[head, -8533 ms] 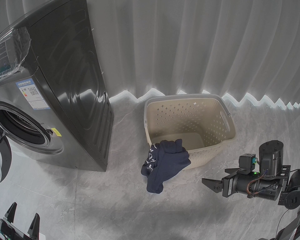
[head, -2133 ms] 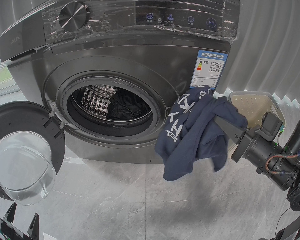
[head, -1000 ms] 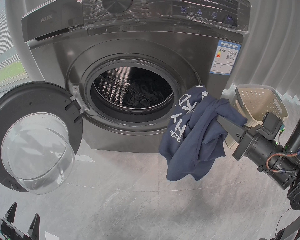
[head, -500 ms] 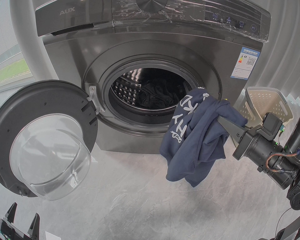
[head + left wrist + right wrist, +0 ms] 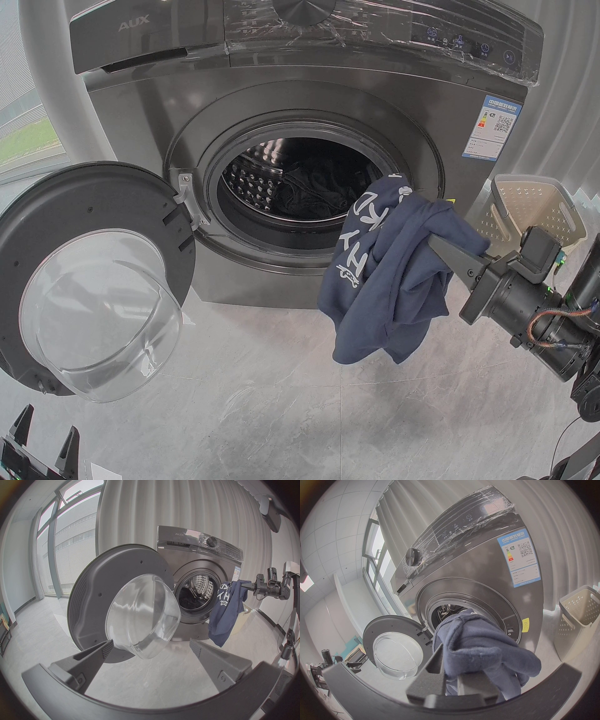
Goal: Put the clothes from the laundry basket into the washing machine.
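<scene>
My right gripper (image 5: 435, 244) is shut on a navy garment with white print (image 5: 381, 275), which hangs in the air just right of and below the washing machine's round opening (image 5: 300, 181). The machine (image 5: 387, 87) is dark grey, and dark clothes (image 5: 312, 187) lie inside its drum. Its door (image 5: 94, 275) stands swung open to the left. The beige laundry basket (image 5: 531, 181) sits on the floor right of the machine, behind my right arm. In the right wrist view the garment (image 5: 478, 642) bulges over the closed fingers (image 5: 434, 670). My left gripper (image 5: 151, 648) is open, low at the front left.
Grey tiled floor (image 5: 250, 400) stretches in front of the machine. The open door with its glass bowl (image 5: 143, 614) stands between my left gripper and the drum. White curtains (image 5: 562, 112) hang behind the basket. A window (image 5: 25, 125) lies left of the machine.
The garment, once draped over the basket's rim, now hangs from my right gripper. The view has swung to face the machine. In the last half second the gripper moved slightly left, toward the opening.
</scene>
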Motion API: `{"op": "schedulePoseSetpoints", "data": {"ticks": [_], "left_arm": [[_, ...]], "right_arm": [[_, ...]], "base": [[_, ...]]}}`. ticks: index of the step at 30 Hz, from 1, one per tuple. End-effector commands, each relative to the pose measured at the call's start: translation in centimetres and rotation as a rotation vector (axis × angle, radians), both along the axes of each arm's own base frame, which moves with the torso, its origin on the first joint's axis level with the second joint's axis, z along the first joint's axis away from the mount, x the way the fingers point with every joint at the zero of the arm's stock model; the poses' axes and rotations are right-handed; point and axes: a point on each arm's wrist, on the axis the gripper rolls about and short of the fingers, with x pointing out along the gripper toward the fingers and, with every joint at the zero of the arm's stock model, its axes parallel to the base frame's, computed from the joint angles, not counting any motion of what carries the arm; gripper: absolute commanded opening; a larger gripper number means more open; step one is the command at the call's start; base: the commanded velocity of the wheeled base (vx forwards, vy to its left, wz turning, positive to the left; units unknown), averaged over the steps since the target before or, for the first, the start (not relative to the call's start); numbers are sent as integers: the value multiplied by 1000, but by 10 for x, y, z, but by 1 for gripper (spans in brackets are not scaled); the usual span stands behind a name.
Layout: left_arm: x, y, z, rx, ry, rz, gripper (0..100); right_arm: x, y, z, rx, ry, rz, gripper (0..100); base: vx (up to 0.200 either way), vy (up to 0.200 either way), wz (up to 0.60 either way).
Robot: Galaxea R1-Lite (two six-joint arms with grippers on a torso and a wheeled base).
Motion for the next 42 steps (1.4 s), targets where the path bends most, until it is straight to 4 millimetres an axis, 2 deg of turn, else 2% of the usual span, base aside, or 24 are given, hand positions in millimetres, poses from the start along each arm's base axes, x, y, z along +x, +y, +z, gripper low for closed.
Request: {"op": "schedulePoseSetpoints", "data": {"ticks": [1, 6, 10, 15, 16, 17, 19, 22, 23, 25, 26, 28, 30, 33, 38, 42], "left_arm": [[0, 0, -5, 4, 0, 3, 100], [0, 0, -5, 41, 0, 0, 100], [0, 0, -5, 54, 4, -17, 100], [0, -1, -3, 70, -16, -21, 100], [-3, -1, 8, 63, -79, -21, 100], [-8, -1, 28, 52, -167, -27, 100], [-11, -2, 56, 46, -229, -92, 100], [-1, -4, 59, 53, -144, -227, 100], [8, -6, 59, 48, -69, -305, 100], [16, -7, 61, 44, -25, -348, 100], [28, -9, 65, 38, 41, -409, 100], [39, -10, 71, 37, 80, -469, 100], [61, -13, 74, 47, 148, -561, 100], [87, -19, 77, 61, 183, -653, 100], [126, -43, 79, 68, 203, -802, 100], [145, -58, 73, 78, 230, -847, 100]], "right_arm": [[1, 6, -5, -11, 19, 16, 0], [2, 15, -3, -8, 13, 36, 0], [-1, 32, 3, 15, 4, 88, 0], [4, 49, -3, 23, 38, 94, 0], [5, 52, -4, 25, 43, 96, 0], [9, 56, -4, 28, 43, 98, 0], [14, 64, -3, 44, 34, 102, 0], [19, 72, 2, 87, -3, 109, 0], [23, 78, 4, 112, -26, 112, 0], [26, 82, 5, 125, -41, 112, 0], [29, 85, 4, 135, -54, 111, 0], [31, 87, 4, 141, -61, 110, 0], [32, 88, 6, 155, -77, 110, 0], [32, 89, 10, 170, -90, 111, 0], [35, 84, 12, 175, -95, 95, 0], [35, 84, 13, 178, -99, 91, 0]], "base": [[0, 0, 0], [0, 0, 0], [0, 0, 0], [0, 0, 0], [0, 0, 0], [0, 0, 0], [0, 0, 0], [0, 0, 0], [0, 0, 0], [0, 0, 0], [0, 0, 0], [0, 0, 0], [0, 0, 0], [0, 0, 0], [0, 0, 0], [0, 0, 0]]}}
